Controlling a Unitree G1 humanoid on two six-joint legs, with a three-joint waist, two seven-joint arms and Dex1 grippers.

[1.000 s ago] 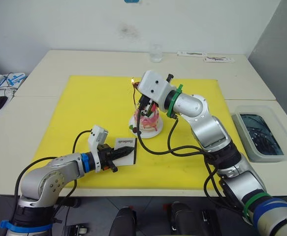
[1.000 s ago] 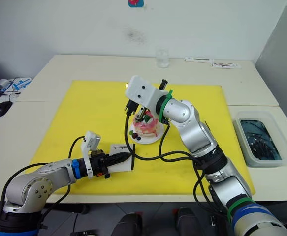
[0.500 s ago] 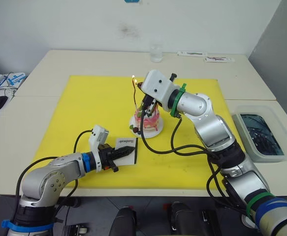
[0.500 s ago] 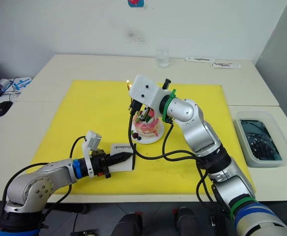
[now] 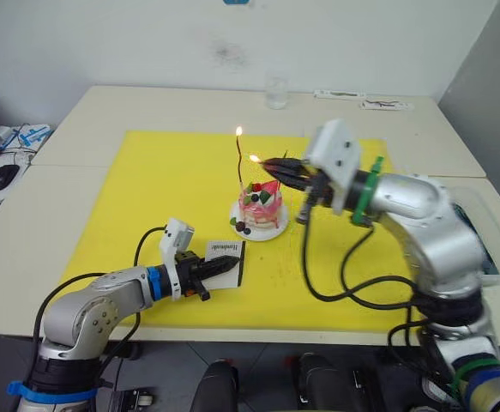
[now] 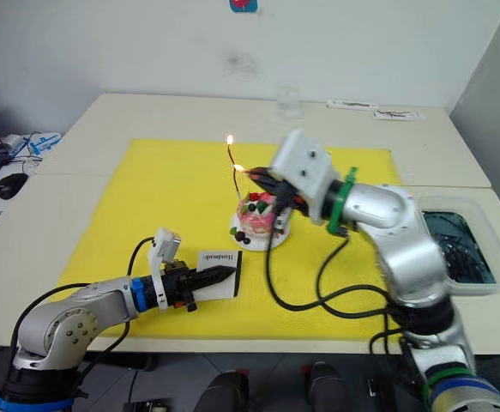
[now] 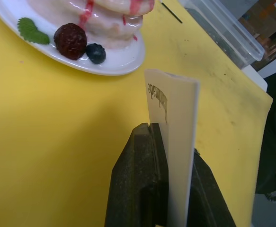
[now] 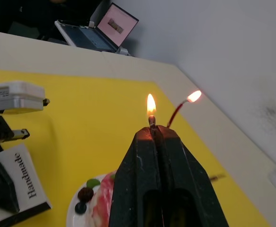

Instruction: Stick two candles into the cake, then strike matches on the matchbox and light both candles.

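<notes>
**Lit match beside the cake; matchbox held on the mat**

The cake sits on its white plate near the middle of the yellow mat that covers the desk. One thin wavy candle rises from the cake's far-left side with a flame at its tip. The right gripper hovers just right of the cake top, its fingers pressed together on a match — the match tip burns, with the flame beside the cake's upper edge. Whether a second candle stands at that flame cannot be told. The left gripper lies low on the mat, near and left of the cake, its fingers clamped on the matchbox, which is held roughly flat, lettering facing up. On the desk to the right a grey tray holds dark items; a clear glass stands at the far edge.
</notes>
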